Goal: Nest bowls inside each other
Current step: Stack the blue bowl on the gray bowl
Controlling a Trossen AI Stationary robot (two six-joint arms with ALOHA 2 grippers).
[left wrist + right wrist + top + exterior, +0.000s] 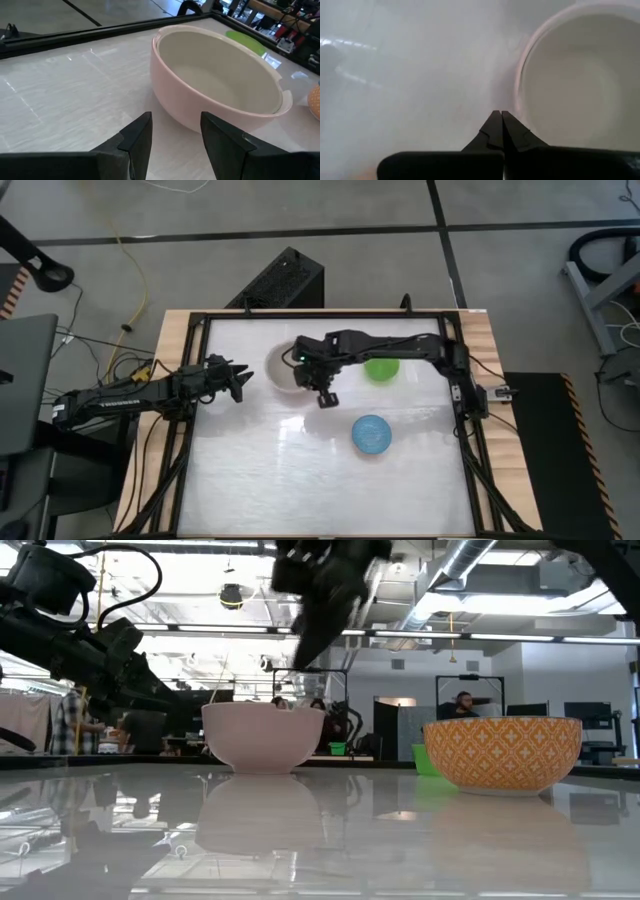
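Your right end effector (499,116) is clenched on nothing, raised just beside the large round pale pink plastic bowl (283,367), which holds a beige-grey bowl (225,75). Your left end effector (176,131) stands released, near its opposite side. The bright green bowl (381,367) and blue bowl (371,434) sit apart on the white surface (250,480).

Two dark, slim jointed arms. Left arm (130,393): white lettering along forearm, yellow connector near wrist, black cables trailing. Right arm (400,346): black. Fingers (137,140): matte black, wedge-shaped.
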